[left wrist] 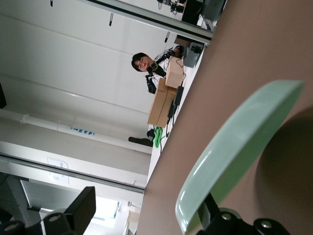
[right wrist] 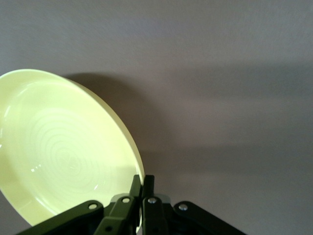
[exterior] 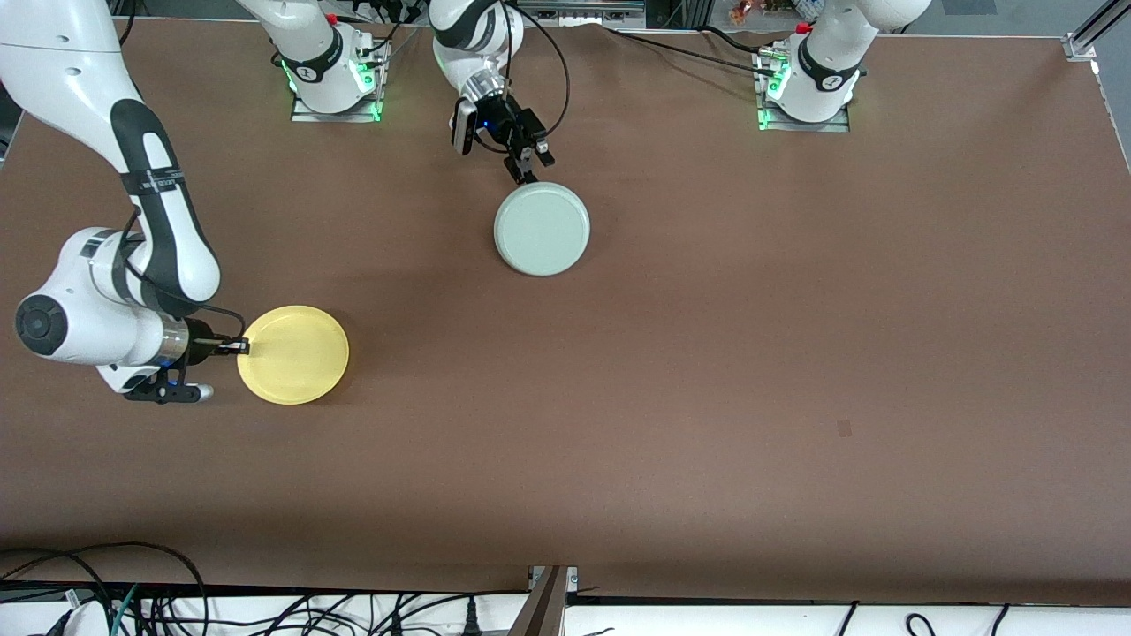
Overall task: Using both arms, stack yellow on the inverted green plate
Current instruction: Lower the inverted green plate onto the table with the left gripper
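Observation:
The yellow plate [exterior: 296, 355] is right way up near the right arm's end of the table. My right gripper [exterior: 240, 347] is shut on its rim, one finger inside and one outside; the right wrist view shows the plate [right wrist: 63, 147] and the gripper [right wrist: 145, 180]. The green plate [exterior: 542, 229] is upside down at the table's middle, flat underside up. My left gripper [exterior: 527, 172] is at its rim on the robots' side. In the left wrist view the left gripper [left wrist: 144, 208] is open wide, the green plate's rim [left wrist: 234, 147] against one finger [left wrist: 209, 215] and apparently raised there.
The arm bases [exterior: 334, 75] [exterior: 808, 84] stand along the table's edge by the robots. A small dark mark [exterior: 844, 428] is on the brown table toward the left arm's end. Cables [exterior: 132, 601] lie past the table's edge nearest the front camera.

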### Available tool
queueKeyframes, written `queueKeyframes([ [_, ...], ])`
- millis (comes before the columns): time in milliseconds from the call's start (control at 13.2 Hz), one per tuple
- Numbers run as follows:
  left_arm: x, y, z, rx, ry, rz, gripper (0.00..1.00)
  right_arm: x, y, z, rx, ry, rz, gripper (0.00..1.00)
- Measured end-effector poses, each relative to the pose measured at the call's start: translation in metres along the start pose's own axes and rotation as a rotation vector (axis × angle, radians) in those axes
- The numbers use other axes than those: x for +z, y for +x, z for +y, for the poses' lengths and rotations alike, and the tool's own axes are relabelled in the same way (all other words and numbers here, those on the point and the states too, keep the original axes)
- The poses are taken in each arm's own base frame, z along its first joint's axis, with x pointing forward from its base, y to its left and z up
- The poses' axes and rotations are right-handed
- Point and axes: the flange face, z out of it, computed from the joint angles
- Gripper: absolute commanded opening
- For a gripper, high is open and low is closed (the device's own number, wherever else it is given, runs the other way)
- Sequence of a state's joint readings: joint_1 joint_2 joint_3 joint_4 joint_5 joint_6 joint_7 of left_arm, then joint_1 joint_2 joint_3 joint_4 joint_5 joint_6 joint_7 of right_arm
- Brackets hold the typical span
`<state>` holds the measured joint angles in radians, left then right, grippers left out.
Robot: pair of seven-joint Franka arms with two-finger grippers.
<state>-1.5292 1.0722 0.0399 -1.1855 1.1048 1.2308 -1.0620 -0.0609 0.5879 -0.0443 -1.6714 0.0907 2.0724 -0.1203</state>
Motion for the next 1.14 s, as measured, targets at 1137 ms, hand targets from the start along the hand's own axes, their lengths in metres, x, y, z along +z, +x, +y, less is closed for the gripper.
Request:
queueKeyframes([
  [1137, 0.012, 0.072, -0.026, -0.341, -0.628, -0.497, 1.00, -0.042, 0.006, -0.030, -0.028, 0.060, -0.011, 0.00],
])
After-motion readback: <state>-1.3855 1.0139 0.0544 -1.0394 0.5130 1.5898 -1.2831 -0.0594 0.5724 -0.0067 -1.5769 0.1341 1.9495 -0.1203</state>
